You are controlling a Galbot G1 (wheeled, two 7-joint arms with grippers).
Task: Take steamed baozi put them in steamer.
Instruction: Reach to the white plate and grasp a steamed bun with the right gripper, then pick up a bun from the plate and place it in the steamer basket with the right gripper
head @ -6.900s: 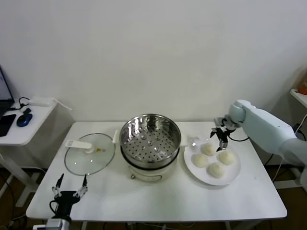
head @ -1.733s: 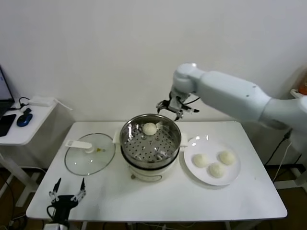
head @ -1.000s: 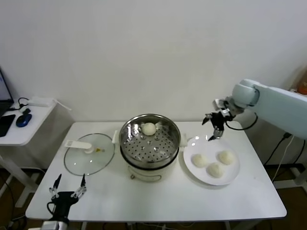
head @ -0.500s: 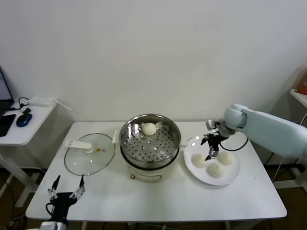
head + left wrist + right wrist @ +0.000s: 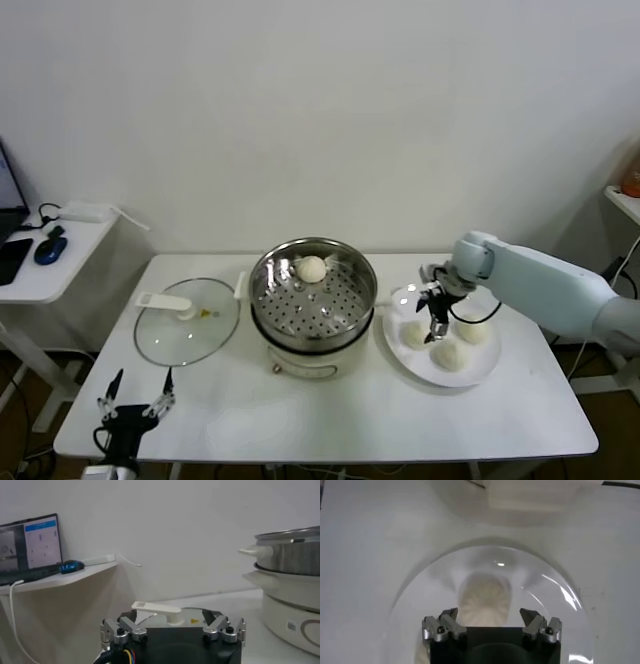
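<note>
Hovering spread wide over a pleated, round baozi (image 5: 416, 334) on the glossy white plate (image 5: 478, 372) — right gripper (image 5: 435, 318), lower than before. Sitting in the perforated steel steamer (image 5: 313, 300) — one bun (image 5: 311, 268). Waiting open off the tabletop's front-left corner — left gripper (image 5: 133, 409).

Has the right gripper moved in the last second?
Yes. The right gripper has come down and toward the steamer, from above the plate's far rim to over the baozi nearest the steamer, fingers open.

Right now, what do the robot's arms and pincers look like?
The right arm is smooth, rounded and pale bluish-white, with thin black cables near its wrist. The right pincer and left pincer are black blocks with silver metal fingers; the left shows coloured wires.
</note>
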